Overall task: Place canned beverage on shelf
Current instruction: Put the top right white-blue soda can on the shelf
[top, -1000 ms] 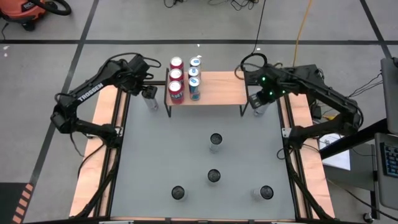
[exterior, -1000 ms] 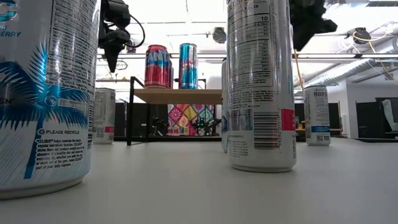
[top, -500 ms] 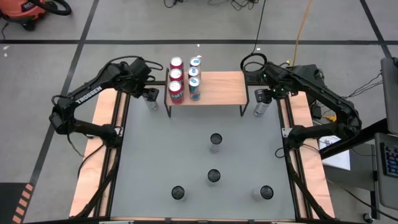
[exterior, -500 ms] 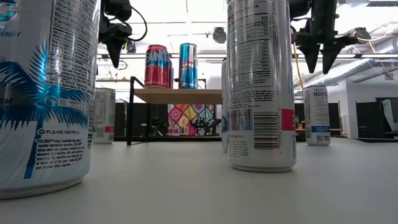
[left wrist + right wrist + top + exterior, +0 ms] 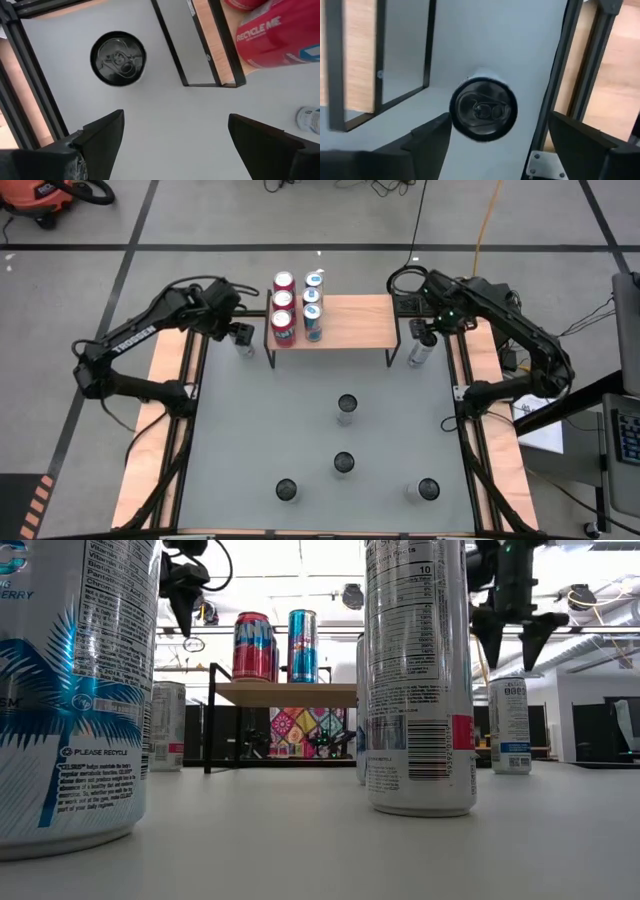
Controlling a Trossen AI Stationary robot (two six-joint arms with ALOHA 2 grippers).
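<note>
Your right tool [image 5: 512,635] hangs released, fingers spread, directly above the white can [image 5: 483,109] that stands on the surface [image 5: 300,420] just beside the shelf [image 5: 350,320], off its right end. If you descend off-centre, a fingertip can land on the rim and tip the can against the shelf's black leg [image 5: 427,47] or the surface's edge rail. The shelf already carries red and blue cans [image 5: 298,305] crowded at its left end; the right part is bare wood, so set down there, or you risk knocking the stored ones. Your left tool [image 5: 170,137] is also released, empty, hovering above another can [image 5: 118,58] off the shelf's left end; lowering both arms together doubles the risk.
</note>
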